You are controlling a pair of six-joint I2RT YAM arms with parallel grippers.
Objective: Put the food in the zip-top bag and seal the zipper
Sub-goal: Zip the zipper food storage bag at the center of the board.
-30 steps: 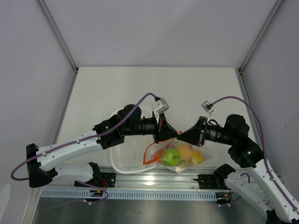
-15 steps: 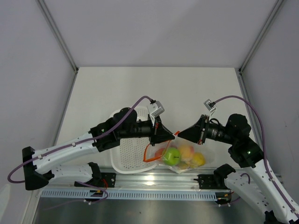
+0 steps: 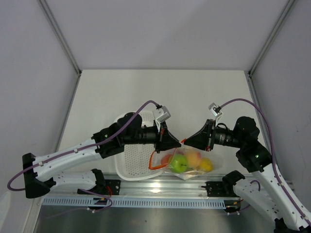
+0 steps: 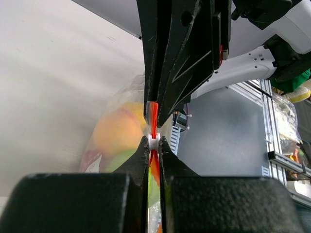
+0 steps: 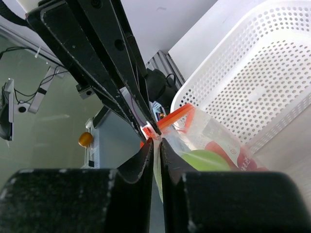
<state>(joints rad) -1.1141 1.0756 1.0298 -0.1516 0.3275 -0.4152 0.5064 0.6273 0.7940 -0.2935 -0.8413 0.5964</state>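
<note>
Right now I see the left gripper (image 4: 153,141) and right gripper (image 5: 155,140) pinching the zipper (image 4: 153,114) tip to tip, the food (image 3: 178,163) inside the zip-top bag (image 3: 190,173) at the white basket's (image 3: 131,162) right edge.

No word, number or brand can be read in any view. The zip-top bag (image 5: 210,137) carries a small red round print (image 5: 232,151) (seen only from the right wrist camera), but it is too small and blurred to make out any letters.
</note>
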